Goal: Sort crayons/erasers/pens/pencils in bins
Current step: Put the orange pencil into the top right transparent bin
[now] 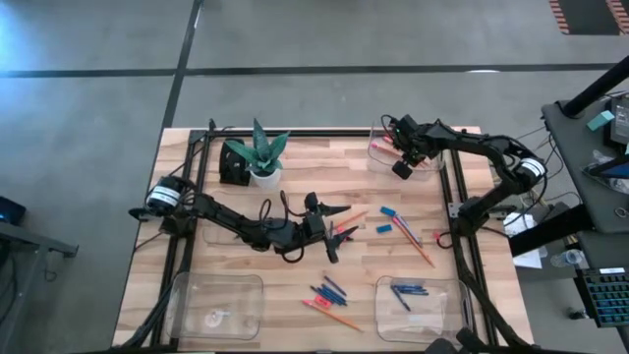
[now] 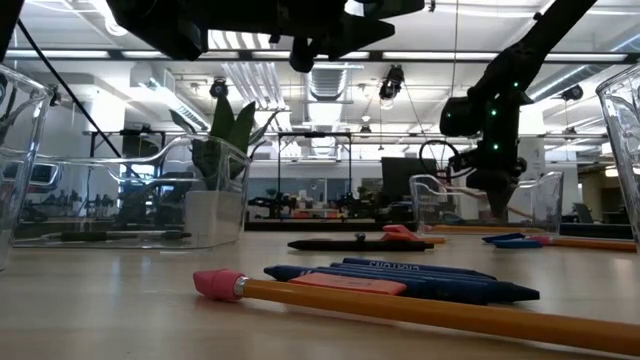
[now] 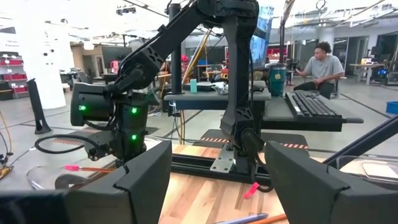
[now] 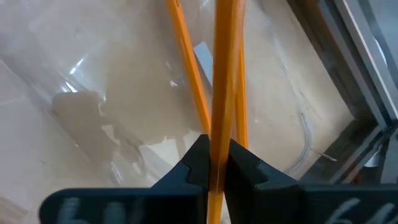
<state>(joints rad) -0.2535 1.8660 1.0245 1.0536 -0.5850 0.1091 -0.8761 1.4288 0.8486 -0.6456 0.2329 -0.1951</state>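
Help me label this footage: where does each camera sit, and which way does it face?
High: overhead, straight down on the table; both arms show.
Low: at tabletop height, level across pencils into the room; arms enter from above.
Left wrist: past open fingers toward the right arm.
Right wrist: down into a bin, right gripper shut on a pencil.
Shared: high and low both show the plant.

Bright ceiling lamps (image 2: 255, 85) light the room, the pencil (image 2: 420, 310) up close looks blurry, and the clear bin (image 4: 93, 93) shines with white glare.
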